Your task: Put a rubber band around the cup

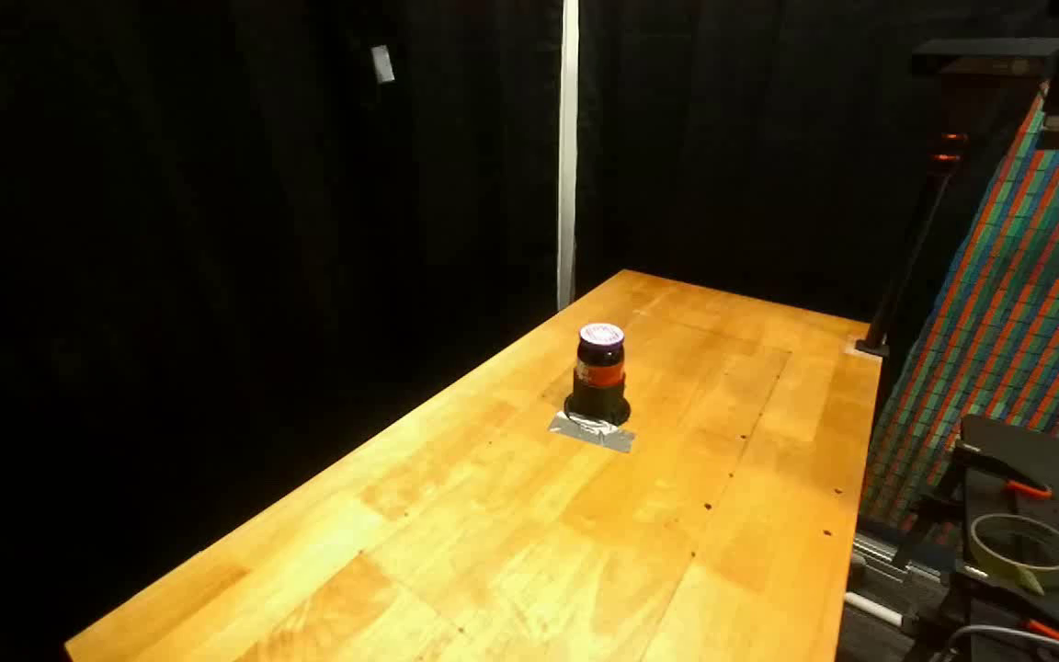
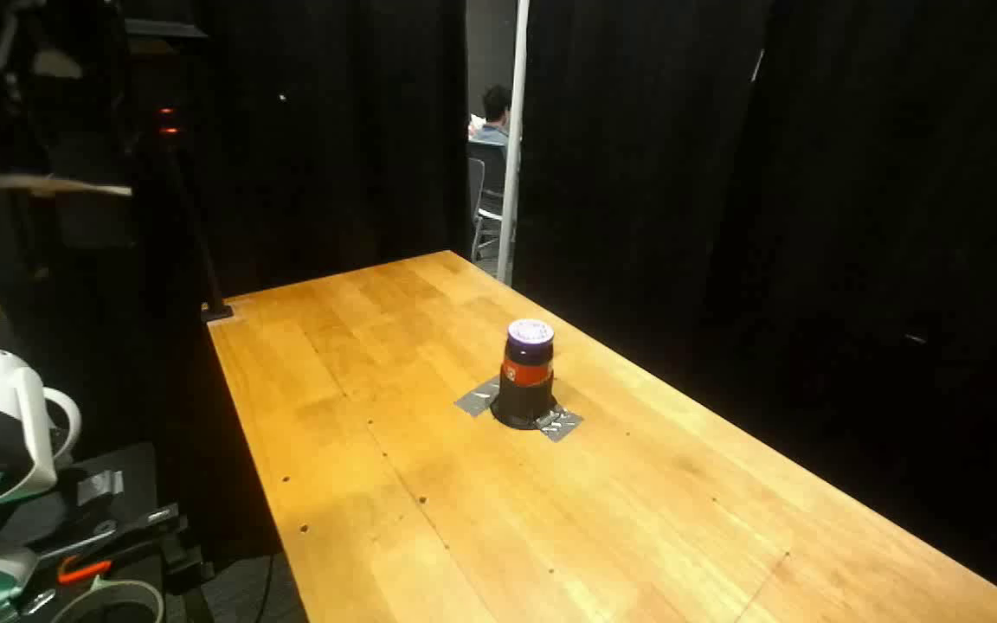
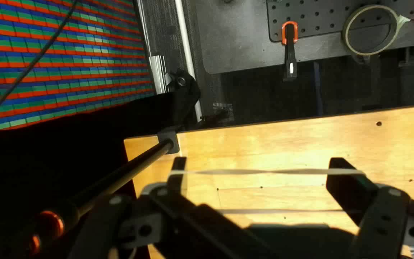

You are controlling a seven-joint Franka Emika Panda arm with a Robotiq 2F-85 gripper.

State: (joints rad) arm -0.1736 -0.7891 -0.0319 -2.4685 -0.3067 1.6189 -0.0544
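The cup (image 1: 600, 372) is a small cylinder with a dark upper part, an orange-red band and a pale patterned top. It also shows in an exterior view (image 2: 528, 372). It stands upright in a black round base on the wooden table. My gripper (image 3: 260, 166) is open in the wrist view, its fingers wide apart. A pale rubber band (image 3: 300, 171) is stretched around both fingers, with two strands spanning the gap. The band also shows at the upper left of an exterior view (image 2: 74, 185), blurred, away from the cup. The cup is out of the wrist view.
Grey tape (image 1: 592, 432) holds the base to the wooden table (image 1: 493, 533). A dark pole (image 3: 138, 162) rises from a table corner and stands close to my gripper in the wrist view. A tape roll (image 3: 347, 32) and orange-tipped clamps (image 3: 290, 46) lie on the black side surface.
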